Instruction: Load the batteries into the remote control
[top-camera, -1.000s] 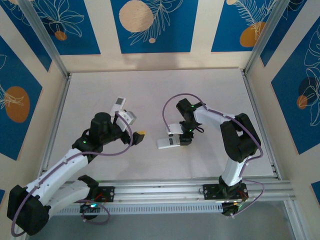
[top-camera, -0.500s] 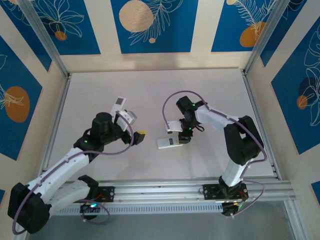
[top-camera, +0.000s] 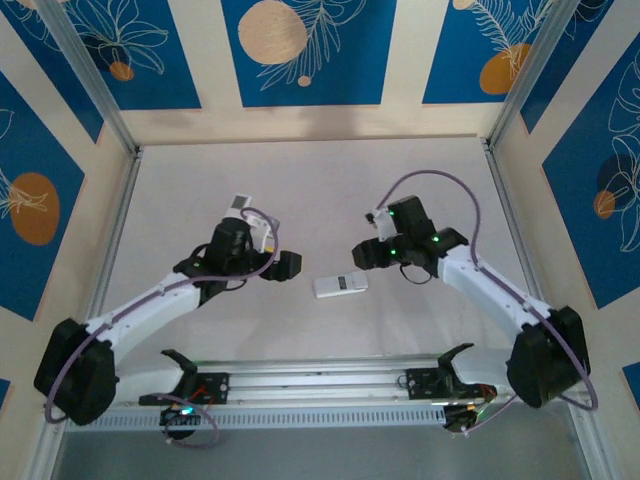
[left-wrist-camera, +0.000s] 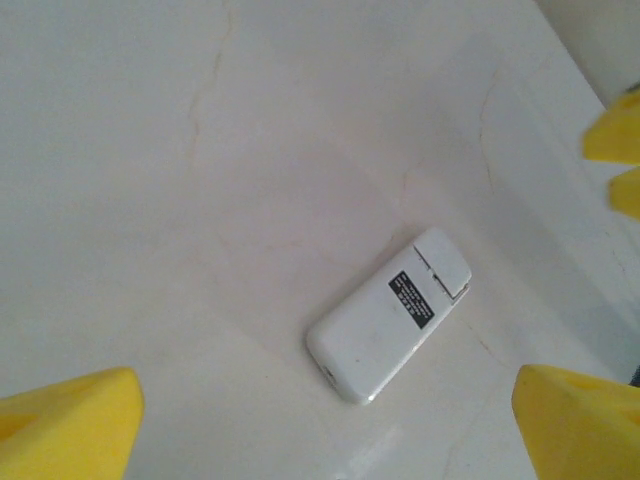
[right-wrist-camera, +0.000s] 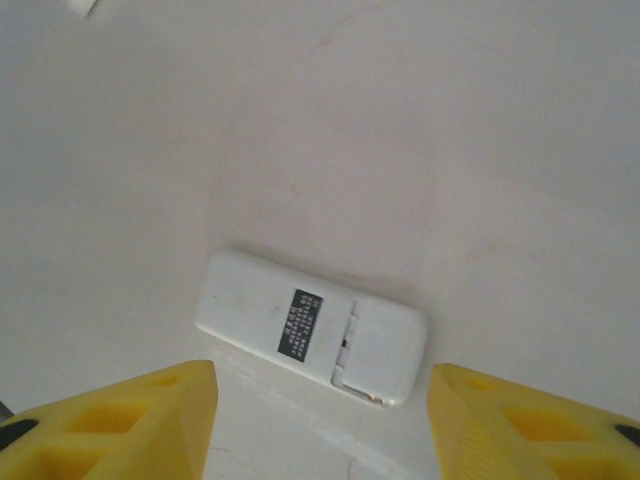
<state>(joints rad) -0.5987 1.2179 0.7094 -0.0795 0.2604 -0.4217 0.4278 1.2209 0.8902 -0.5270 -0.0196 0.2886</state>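
Remote (top-camera: 340, 285) face-down, well clear of table (top-camera: 300, 175) edges, left gripper (top-camera: 290, 266) and right gripper (top-camera: 361, 254) spread wide, flanking it

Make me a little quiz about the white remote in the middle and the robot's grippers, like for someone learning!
1. True or false: the white rectangular plastic remote control lies on the pale table between the left gripper and the right gripper.
2. Which side of it faces up? A: the buttons. B: the back with a black label.
3. Fill in: both grippers' jaws are ____.
Key: 1 true; 2 B; 3 open.
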